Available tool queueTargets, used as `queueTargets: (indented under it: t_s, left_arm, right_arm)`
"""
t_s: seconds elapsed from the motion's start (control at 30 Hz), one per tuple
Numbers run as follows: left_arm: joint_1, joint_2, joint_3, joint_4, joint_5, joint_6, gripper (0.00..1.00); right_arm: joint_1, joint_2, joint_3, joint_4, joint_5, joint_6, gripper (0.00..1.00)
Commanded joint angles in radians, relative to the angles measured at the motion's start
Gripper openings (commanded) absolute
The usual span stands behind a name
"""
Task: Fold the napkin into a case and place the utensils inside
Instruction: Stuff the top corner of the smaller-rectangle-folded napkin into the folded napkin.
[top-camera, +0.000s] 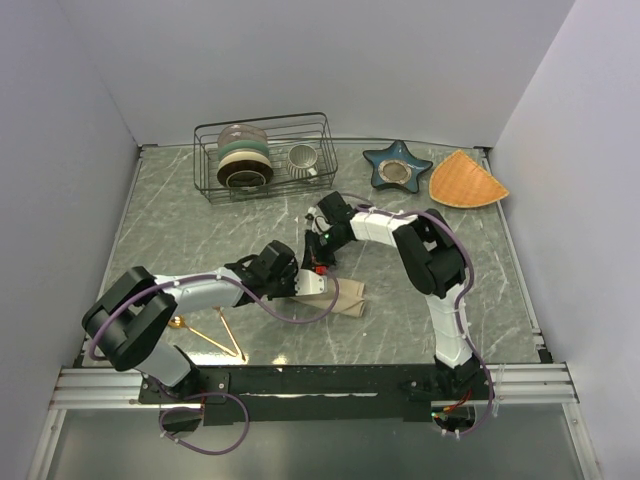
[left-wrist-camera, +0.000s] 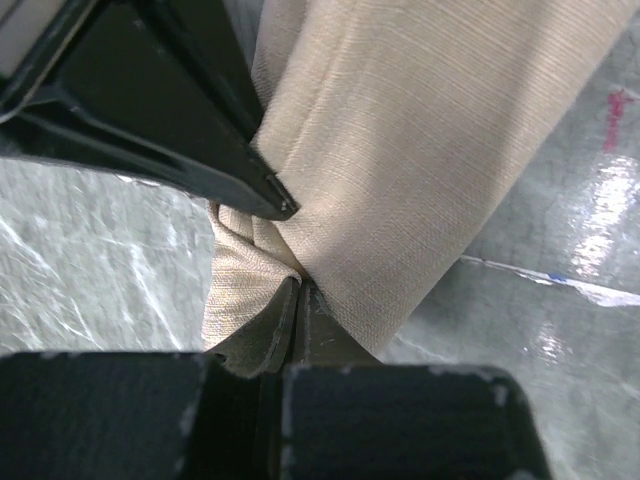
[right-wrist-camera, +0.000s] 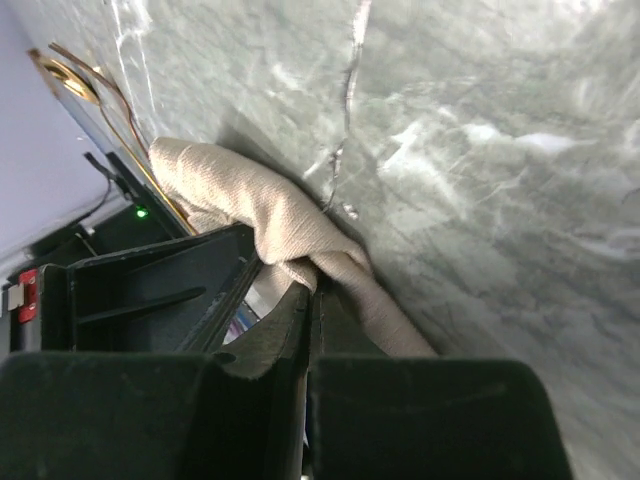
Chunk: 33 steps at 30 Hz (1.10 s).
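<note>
Napkin (top-camera: 340, 298), half-folded on the desk (top-camera: 190, 240), is pinched at one end by the left gripper (top-camera: 303, 286) and right gripper (top-camera: 320, 266), both clamped tight; the folding step seems unfinished, and the next move likely needs a coordinated fold-over.

- Top view: bright, even, diffuse light from above. Shadows on the table (top-camera: 200, 230) are faint and soft-edged. Focus is sharp throughout, and the walls splay outward toward the corners.
- Left wrist view: the napkin (left-wrist-camera: 400, 150) weave is crisp at centre. White glare lies on the table at right, and the bottom edge is dark and blurred.
- Right wrist view: dimmer, with glare streaks at upper middle. The bottom foreground is out of focus.
</note>
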Motion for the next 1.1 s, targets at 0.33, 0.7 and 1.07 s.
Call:
queueTargets:
  t_s: [0.33,0.7,1.07]
  left_arm:
    - [0.03,0.042,0.004,-0.087,0.098,-0.003,0.02]
    - [0.001,-0.01,0.119,-0.171,0.138,-0.094,0.03]
    - [0.022,0.129,0.05,-0.194,0.185,-0.002,0.01]
  right_arm:
    - [-0.05,0.142,0.069,-0.019,0.109,-0.113,0.0]
    - [-0.056,0.164,0.034,0.01,0.097,-0.093,0.0]
    - [-0.057,0.102,0.063,-0.028,0.031,-0.107,0.0]
